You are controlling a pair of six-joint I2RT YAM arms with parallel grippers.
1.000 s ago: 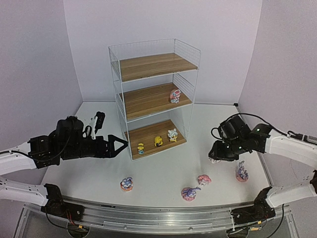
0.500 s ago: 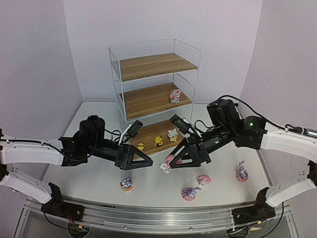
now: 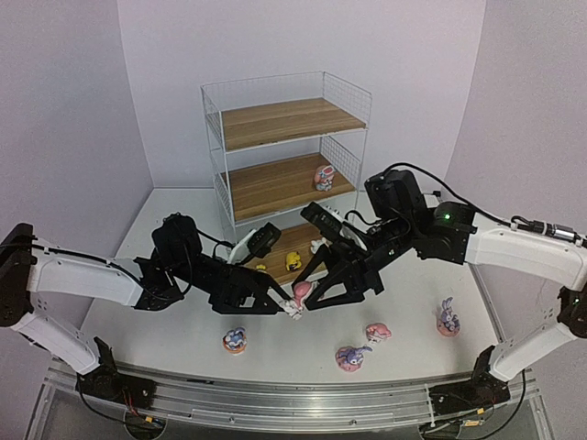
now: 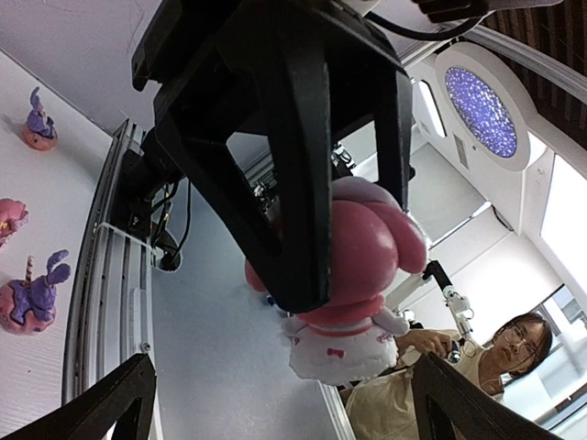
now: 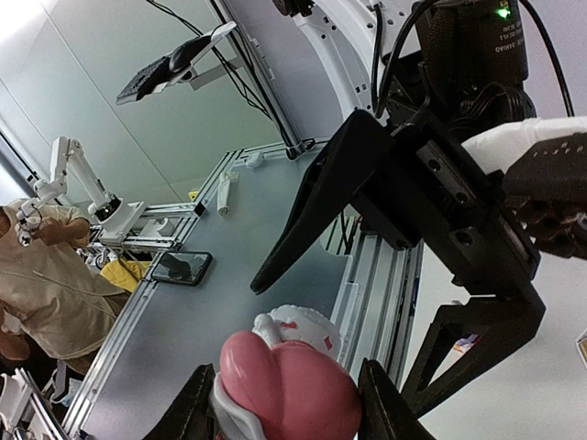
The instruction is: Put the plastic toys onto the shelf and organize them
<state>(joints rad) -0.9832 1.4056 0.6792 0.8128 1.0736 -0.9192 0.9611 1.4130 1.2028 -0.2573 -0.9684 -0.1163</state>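
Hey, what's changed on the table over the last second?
The right gripper carried a pink-white toy from the right side of the table to mid-air at centre. The left gripper, open, swung in to meet it. The shelf, four shelf toys and four table toys stayed put.

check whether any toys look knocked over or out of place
Two on the table look toppled: the front-centre purple bunny seems to lie on its side, and the pink toy beside it looks tipped too. The far-right purple bunny stands upright. The right claw holds a pink-white toy mid-air. Nothing looks broken.
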